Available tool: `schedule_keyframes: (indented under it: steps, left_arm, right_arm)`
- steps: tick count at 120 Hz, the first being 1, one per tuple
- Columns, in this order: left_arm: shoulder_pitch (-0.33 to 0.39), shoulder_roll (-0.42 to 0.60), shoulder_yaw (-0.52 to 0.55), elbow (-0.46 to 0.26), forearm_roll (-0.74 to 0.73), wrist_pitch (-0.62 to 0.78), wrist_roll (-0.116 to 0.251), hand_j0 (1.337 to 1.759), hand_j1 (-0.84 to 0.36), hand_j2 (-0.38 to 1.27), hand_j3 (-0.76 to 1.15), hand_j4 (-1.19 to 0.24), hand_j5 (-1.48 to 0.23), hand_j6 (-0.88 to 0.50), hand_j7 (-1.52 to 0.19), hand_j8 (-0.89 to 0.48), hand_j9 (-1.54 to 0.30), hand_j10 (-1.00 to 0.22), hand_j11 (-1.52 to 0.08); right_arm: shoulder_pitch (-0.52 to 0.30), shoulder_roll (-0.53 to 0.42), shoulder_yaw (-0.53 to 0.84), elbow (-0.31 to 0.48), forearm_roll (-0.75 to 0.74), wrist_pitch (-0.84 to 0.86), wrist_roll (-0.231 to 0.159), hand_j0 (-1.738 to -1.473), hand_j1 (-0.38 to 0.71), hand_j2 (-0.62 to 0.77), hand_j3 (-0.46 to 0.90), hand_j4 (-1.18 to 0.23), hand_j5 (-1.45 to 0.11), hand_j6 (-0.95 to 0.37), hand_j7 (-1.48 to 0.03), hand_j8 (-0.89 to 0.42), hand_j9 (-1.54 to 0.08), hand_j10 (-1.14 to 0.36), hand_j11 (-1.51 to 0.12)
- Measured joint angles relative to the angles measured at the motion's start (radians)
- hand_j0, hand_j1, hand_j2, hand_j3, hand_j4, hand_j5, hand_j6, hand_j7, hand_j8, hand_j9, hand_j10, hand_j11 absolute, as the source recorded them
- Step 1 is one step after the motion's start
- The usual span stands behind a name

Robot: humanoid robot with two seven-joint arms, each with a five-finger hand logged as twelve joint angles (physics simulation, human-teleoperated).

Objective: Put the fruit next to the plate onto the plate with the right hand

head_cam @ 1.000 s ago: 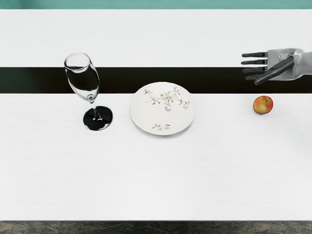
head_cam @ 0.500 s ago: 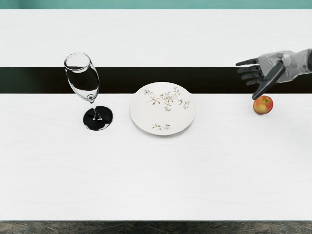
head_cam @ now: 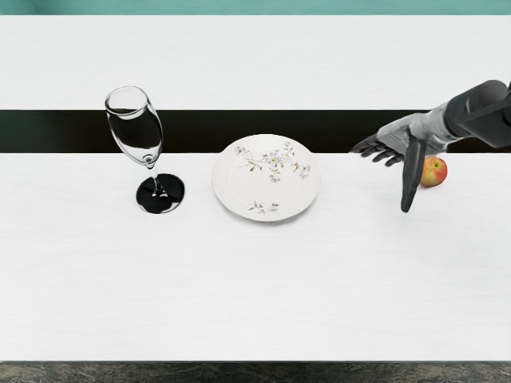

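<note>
Apple (head_cam: 436, 171) sits on the white counter (head_cam: 255, 295), to the right of the plate and well apart from it, so the step in hand looks like the reach, with no grasp made yet. Nearest, at the left, a wine glass (head_cam: 144, 144) leans on its dark foot. Mid-counter, the flowered plate (head_cam: 226, 195) holds nothing.

At the same depth as the plate, the apple reads as nearly round, with no long axis to speak of. Its stem cannot be made out, so which way it points cannot be told. The skin is red with a yellow patch.

Just behind and to its left hangs the right hand (head_cam: 403, 142), its 4 fingers spread and aimed left, the thumb hanging toward the near edge across the apple's left side. It holds nothing, and whether it touches the fruit cannot be told.

Next, the palm probably needs to shift right over the apple and the fingers to close around it.

Farthest, a dark strip (head_cam: 239, 132) crosses the counter.
</note>
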Motion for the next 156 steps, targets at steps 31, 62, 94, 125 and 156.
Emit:
schedule_keyframes:
  steps: [31, 62, 94, 125, 156]
  left_arm:
    - [0.0, 0.0, 0.0, 0.0, 0.0, 0.0, 0.0, 1.658, 0.35, 0.0, 0.0, 0.0, 0.0, 0.0, 0.0, 0.0, 0.0, 0.0, 0.0]
    - [0.0, 0.0, -0.001, 0.0, 0.0, 0.0, 0.0, 1.658, 0.35, 0.0, 0.0, 0.0, 0.0, 0.0, 0.0, 0.0, 0.0, 0.0, 0.0]
    - [0.007, 0.0, -0.002, 0.0, 0.0, 0.0, 0.0, 1.658, 0.35, 0.0, 0.0, 0.0, 0.0, 0.0, 0.0, 0.0, 0.0, 0.0, 0.0]
    - [0.011, 0.0, -0.003, 0.0, 0.0, 0.0, 0.0, 1.658, 0.35, 0.0, 0.0, 0.0, 0.0, 0.0, 0.0, 0.0, 0.0, 0.0, 0.0]
    - [0.02, 0.0, -0.003, 0.0, 0.0, 0.0, 0.0, 1.658, 0.35, 0.0, 0.0, 0.0, 0.0, 0.0, 0.0, 0.0, 0.0, 0.0, 0.0]
  right_arm:
    - [0.02, -0.068, -0.111, 0.142, -0.163, -0.363, 0.0, -1.658, -0.35, 0.0, 0.0, 0.0, 0.0, 0.0, 0.0, 0.0, 0.0, 0.0, 0.0]
    - [0.019, -0.112, -0.236, 0.21, -0.263, -0.564, 0.0, -1.658, -0.35, 0.0, 0.0, 0.0, 0.0, -0.01, 0.0, 0.0, 0.0, 0.0, 0.0]
    - [-0.006, -0.148, -0.318, 0.267, -0.322, -0.767, 0.0, -1.658, -0.31, -0.01, 0.0, -0.04, -0.05, -0.04, -0.05, -0.04, -0.05, -0.04, -0.05]
    - [-0.065, -0.117, -0.335, 0.254, -0.379, -0.935, 0.0, -1.658, -0.26, -0.01, 0.0, -0.08, -0.1, -0.08, -0.1, -0.08, -0.1, -0.08, -0.1]
    - [-0.109, -0.076, -0.338, 0.24, -0.415, -1.018, 0.0, -1.658, -0.23, -0.02, 0.0, -0.11, -0.13, -0.11, -0.13, -0.11, -0.13, -0.11, -0.13]
